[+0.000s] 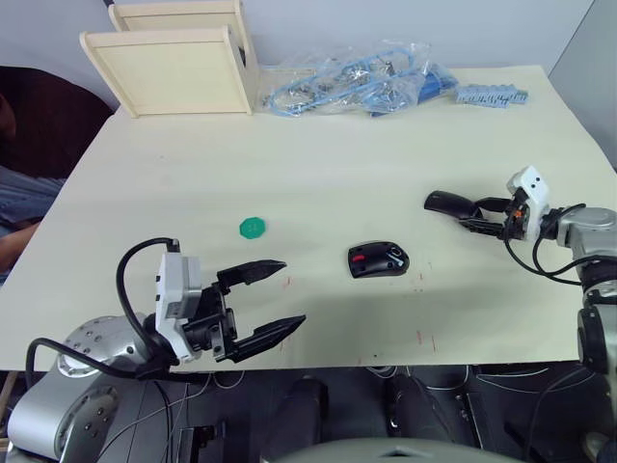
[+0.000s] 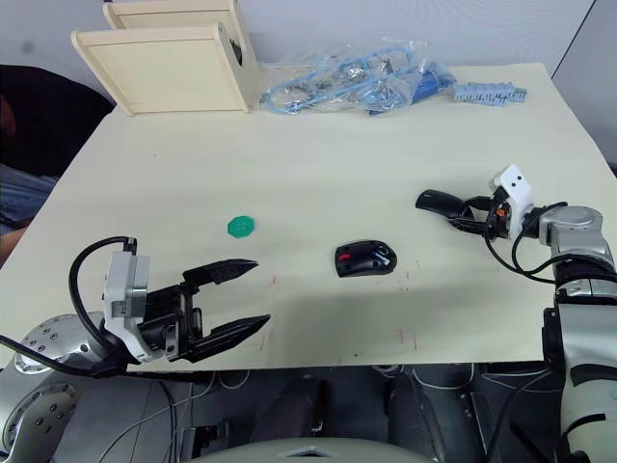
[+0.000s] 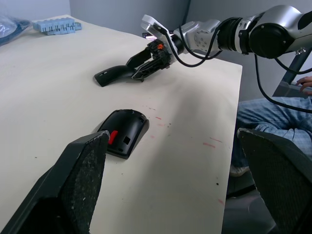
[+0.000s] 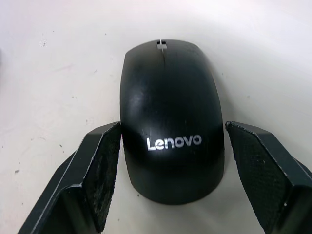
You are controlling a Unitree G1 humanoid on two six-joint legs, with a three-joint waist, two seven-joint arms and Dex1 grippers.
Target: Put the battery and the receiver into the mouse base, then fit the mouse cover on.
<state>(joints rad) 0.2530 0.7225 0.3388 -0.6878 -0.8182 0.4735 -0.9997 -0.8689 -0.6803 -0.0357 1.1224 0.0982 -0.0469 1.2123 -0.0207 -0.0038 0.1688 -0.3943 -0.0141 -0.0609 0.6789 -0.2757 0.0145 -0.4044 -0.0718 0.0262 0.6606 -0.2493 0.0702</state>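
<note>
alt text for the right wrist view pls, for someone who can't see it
A glossy black curved mouse cover with white Lenovo lettering lies on a pale cream table, between the two black fingers of the right gripper. The jaws are partly shut on the cover; one finger sits against each side of it.

L gripper jaws wide apart, raised; R gripper jaws partly shut, arm outstretched.
</note>
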